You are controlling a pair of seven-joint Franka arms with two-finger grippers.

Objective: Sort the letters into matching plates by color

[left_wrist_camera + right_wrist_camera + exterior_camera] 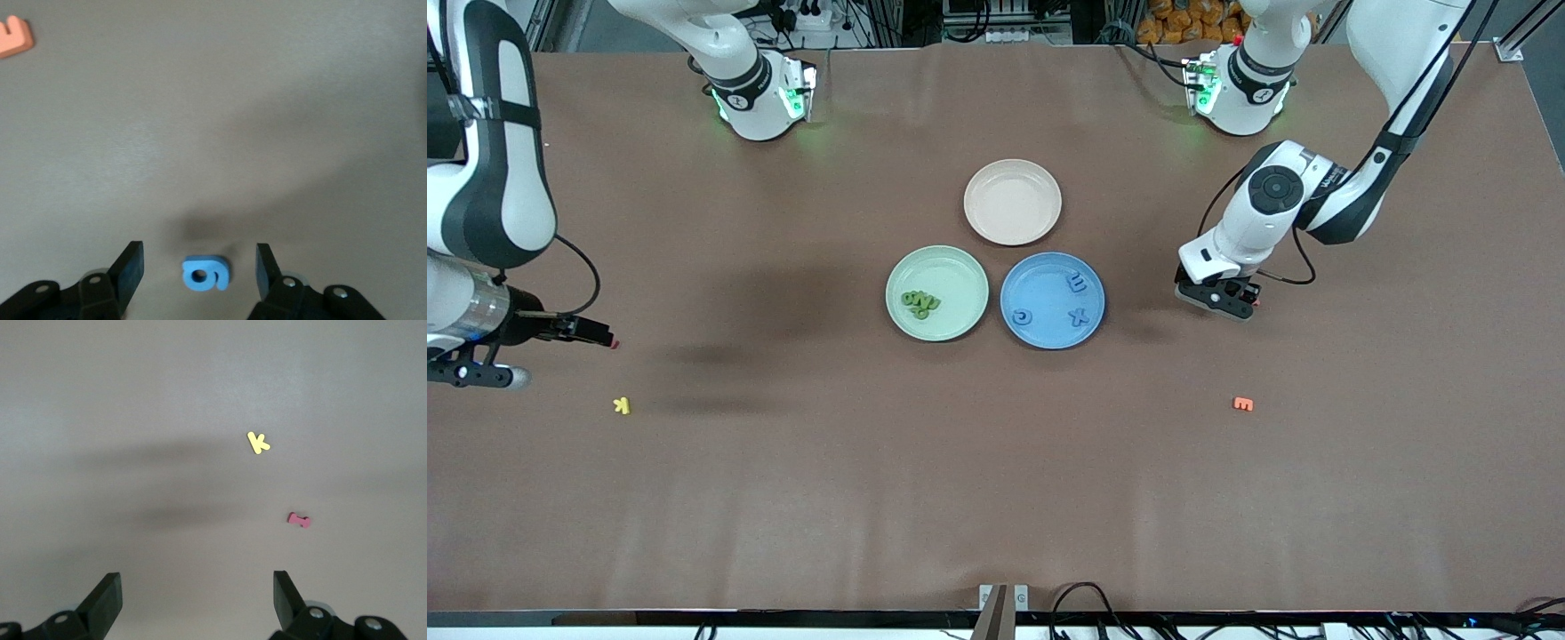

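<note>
My left gripper (199, 257) is low over the table beside the blue plate (1049, 302), toward the left arm's end. It is open, and a blue letter (205, 275) lies flat between its fingers, touching neither. In the front view the left gripper (1227, 307) hides that letter. Three blue letters (1080, 316) lie in the blue plate. A cluster of green letters (920, 302) lies in the pale green plate (960, 276). My right gripper (197, 580) is moving, open, with nothing in it, over the right arm's end of the table (591, 334).
A beige-pink plate (1013, 202) sits farther from the camera than the two other plates. An orange letter (1242, 404) lies nearer the camera than the left gripper. A yellow K (622, 405) and a small red letter (299, 520) lie near the right gripper.
</note>
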